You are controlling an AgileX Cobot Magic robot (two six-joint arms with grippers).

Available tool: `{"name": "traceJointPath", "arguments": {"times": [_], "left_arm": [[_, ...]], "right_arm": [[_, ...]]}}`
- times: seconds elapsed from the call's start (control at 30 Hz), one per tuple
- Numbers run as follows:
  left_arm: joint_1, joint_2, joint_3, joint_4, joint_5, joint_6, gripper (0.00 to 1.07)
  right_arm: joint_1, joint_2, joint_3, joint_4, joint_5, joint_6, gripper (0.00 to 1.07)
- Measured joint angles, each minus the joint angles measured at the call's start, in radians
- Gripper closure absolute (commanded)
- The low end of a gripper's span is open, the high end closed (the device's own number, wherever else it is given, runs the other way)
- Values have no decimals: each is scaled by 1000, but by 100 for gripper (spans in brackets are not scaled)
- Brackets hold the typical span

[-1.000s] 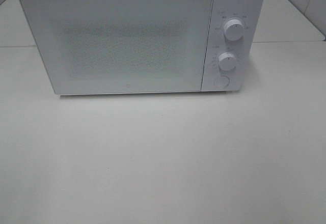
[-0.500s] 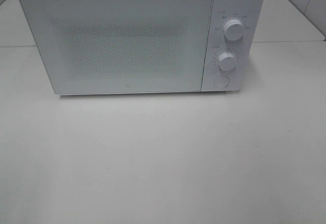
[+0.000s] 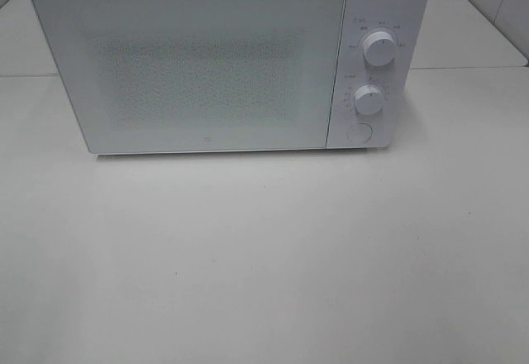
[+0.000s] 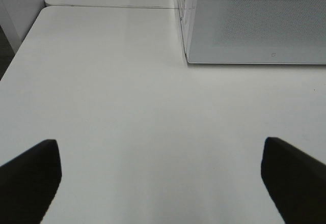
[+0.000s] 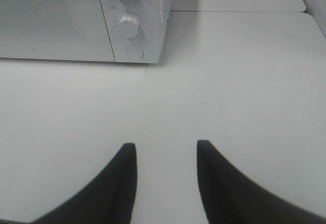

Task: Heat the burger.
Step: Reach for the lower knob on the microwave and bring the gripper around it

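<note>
At the far edge of the worktop (image 3: 264,265) the microwave (image 3: 207,66) stands closed, the burger is seen nowhere, and the oven's round button (image 3: 359,132) lies ahead of the half-open, empty right gripper (image 5: 166,147), farther from the wide-open, empty left gripper (image 4: 160,147).

White table (image 3: 264,256); white microwave (image 3: 207,66), door shut, stands at back
</note>
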Motion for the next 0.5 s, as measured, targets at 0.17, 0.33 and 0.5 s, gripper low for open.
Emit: {"name": "traceJointPath", "arguments": {"times": [0.17, 0.33, 0.5], "left_arm": [[0, 0, 0, 0, 0, 0, 6], [0, 0, 0, 0, 0, 0, 6], [0, 0, 0, 0, 0, 0, 6]], "right_arm": [[0, 0, 0, 0, 0, 0, 40], [0, 0, 0, -1, 0, 0, 21], [-1, 0, -1, -88, -16, -25, 20]]}}
